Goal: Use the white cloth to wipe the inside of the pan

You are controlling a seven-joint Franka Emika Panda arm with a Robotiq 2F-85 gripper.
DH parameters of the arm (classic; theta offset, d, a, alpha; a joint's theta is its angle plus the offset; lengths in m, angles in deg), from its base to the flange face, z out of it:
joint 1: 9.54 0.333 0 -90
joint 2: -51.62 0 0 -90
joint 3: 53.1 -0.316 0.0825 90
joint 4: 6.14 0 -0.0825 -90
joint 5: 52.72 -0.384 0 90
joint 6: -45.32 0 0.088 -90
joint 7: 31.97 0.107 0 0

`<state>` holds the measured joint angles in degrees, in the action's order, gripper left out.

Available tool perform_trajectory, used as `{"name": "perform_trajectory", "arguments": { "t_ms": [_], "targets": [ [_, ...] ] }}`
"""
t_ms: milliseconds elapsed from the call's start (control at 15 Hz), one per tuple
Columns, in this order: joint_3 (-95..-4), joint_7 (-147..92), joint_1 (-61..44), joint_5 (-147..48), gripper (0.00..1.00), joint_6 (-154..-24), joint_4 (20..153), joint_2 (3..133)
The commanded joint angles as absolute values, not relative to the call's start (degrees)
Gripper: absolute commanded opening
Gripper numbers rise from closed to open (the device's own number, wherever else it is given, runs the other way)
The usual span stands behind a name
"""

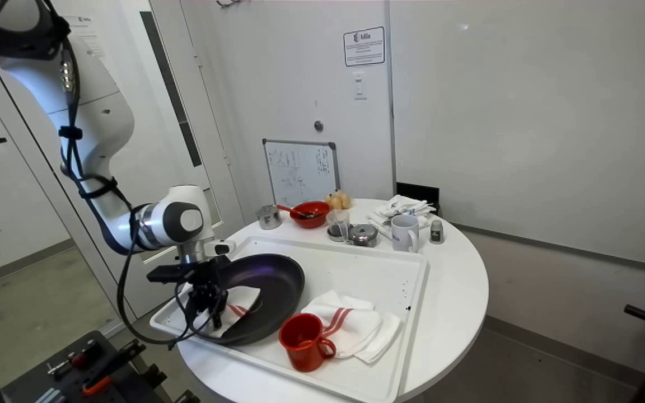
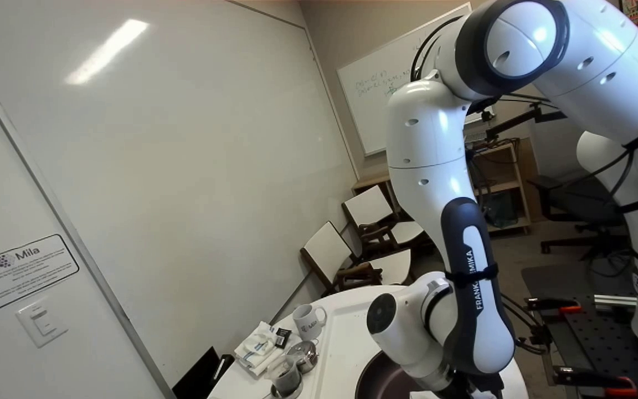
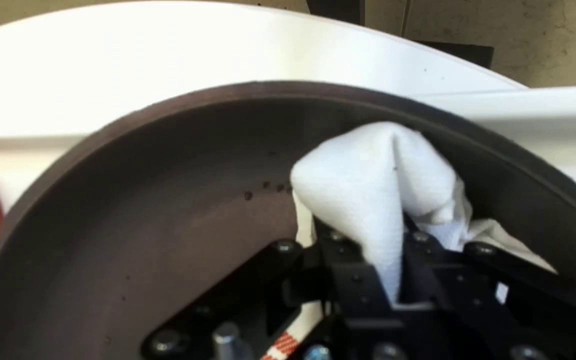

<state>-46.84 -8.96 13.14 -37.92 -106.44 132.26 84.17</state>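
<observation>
The black pan (image 1: 286, 282) lies on the white tray. It fills much of the wrist view (image 3: 183, 235) and is partly cut off in an exterior view (image 2: 380, 379). A white cloth with red stripes (image 1: 244, 296) is bunched inside the pan. In the wrist view the cloth (image 3: 363, 175) is pinched between the fingers, close to the pan's side wall. My gripper (image 1: 210, 319) is shut on it, low over the pan; it also shows in the wrist view (image 3: 375, 237). Several dark specks (image 3: 265, 186) lie on the pan's inside, left of the cloth.
The white tray (image 1: 412, 313) stands on a round white table (image 1: 462, 280). A red mug (image 1: 303, 350) and another striped white cloth (image 1: 350, 330) lie beside the pan. Behind the tray are a red bowl (image 1: 309, 215), a metal pot (image 1: 269, 216) and a grey mug (image 1: 405, 232).
</observation>
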Motion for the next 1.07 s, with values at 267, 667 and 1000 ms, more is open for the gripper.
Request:
{"name": "perform_trajectory", "arguments": {
  "t_ms": [267,667,1000],
  "targets": [
    [-43.0,-2.8,15.6,-36.9,0.09,-111.1,137.9,85.3],
    [-42.6,-2.9,17.0,-36.1,0.09,-108.7,133.9,87.1],
    [-41.3,-3.2,17.3,-33.6,0.09,-106.3,129.6,88.7]
  ]
}}
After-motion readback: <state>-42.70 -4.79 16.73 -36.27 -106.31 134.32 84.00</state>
